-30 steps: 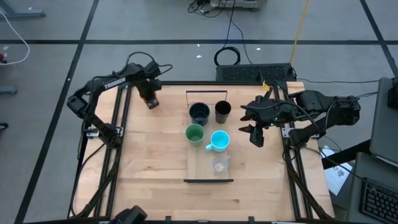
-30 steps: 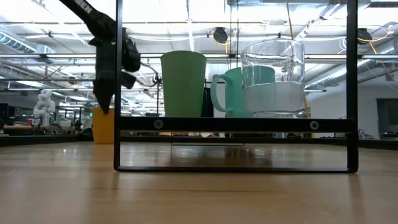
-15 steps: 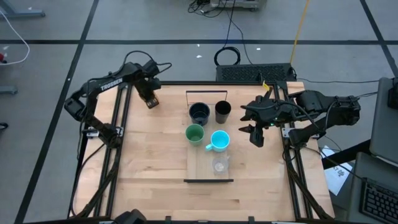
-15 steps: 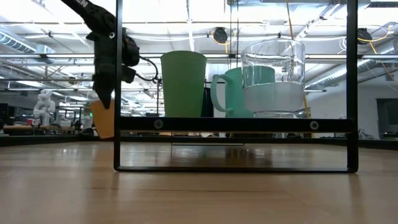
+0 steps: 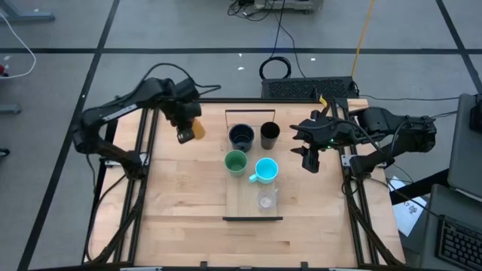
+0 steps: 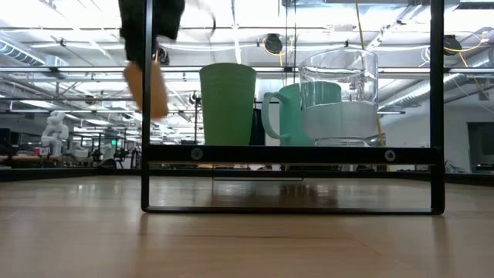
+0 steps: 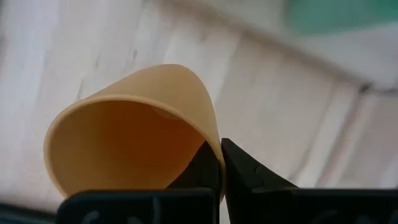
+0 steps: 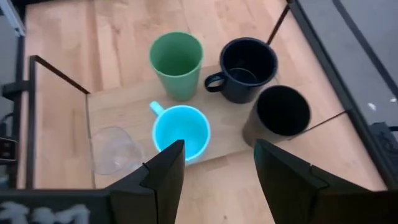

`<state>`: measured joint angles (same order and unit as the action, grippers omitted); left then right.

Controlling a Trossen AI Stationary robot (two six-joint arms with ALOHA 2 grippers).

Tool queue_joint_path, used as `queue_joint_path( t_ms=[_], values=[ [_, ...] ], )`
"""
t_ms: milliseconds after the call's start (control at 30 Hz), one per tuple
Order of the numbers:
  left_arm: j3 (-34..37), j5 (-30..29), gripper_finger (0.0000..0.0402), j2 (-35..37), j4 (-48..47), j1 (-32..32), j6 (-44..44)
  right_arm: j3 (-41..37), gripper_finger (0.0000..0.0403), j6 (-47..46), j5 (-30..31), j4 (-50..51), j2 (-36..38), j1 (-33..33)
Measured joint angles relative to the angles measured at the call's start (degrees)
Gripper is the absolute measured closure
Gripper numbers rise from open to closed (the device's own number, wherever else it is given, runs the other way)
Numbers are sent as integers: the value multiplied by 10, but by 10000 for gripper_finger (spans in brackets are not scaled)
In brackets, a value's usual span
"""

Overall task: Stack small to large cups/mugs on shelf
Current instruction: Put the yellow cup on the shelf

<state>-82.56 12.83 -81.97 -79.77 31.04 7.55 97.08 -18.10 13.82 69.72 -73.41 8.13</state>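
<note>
Wooden tabletop (image 5: 181,196) fills the middle of the high view, with the narrower shelf (image 5: 242,196) lying along its centre and five vessels standing on it: the dark mug (image 5: 241,137) and the tall black cup (image 5: 269,135) at the far end, the green cup (image 5: 236,162) and the blue mug (image 5: 265,171) just nearer, and the small clear cup (image 5: 265,200) nearest the front.

What has changed is the sixth vessel. A second ago the orange cup (image 5: 197,129) sits on the table at the far left, with the left gripper (image 5: 185,133) around it; half a second ago it is tipping off the surface. Now it hangs in the air, tilted, clearly above shelf height in the low view, and the left arm has swung inward so the cup is just beside the shelf's far end, near the dark mug. The left wrist view shows the two fingers (image 7: 239,171) pinched together on the cup's rim wall, so the grip is firm but only on one side.

The right gripper (image 5: 309,159) hovers beside the shelf's right edge with its fingers spread and nothing between them; it has barely shifted.

Judging from this, the last cup is on its way over, and placing it in size order is what remains.
</note>
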Motion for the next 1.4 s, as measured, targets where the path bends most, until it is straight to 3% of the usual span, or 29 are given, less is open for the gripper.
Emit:
queue_joint_path(
  t_ms=[300,500,667,1000,1200,1400],
  values=[
    [-150,-20,401,12,-46,-211,-161,0,218,40,1,1,0,-43],
    [-182,-29,401,9,13,-349,-284,-4,218,61,1,-1,0,-65],
    [-192,-52,401,-19,40,-433,-323,-51,218,68,0,-7,0,-83],
    [-259,-68,401,-118,-24,-457,-230,-201,218,68,-3,-144,0,-87],
    [-313,-70,401,-183,-43,-447,-167,-210,218,74,12,-193,10,-87],
    [-331,-69,401,-233,-42,-442,-146,-210,218,72,13,-273,66,-86]
  ],
)
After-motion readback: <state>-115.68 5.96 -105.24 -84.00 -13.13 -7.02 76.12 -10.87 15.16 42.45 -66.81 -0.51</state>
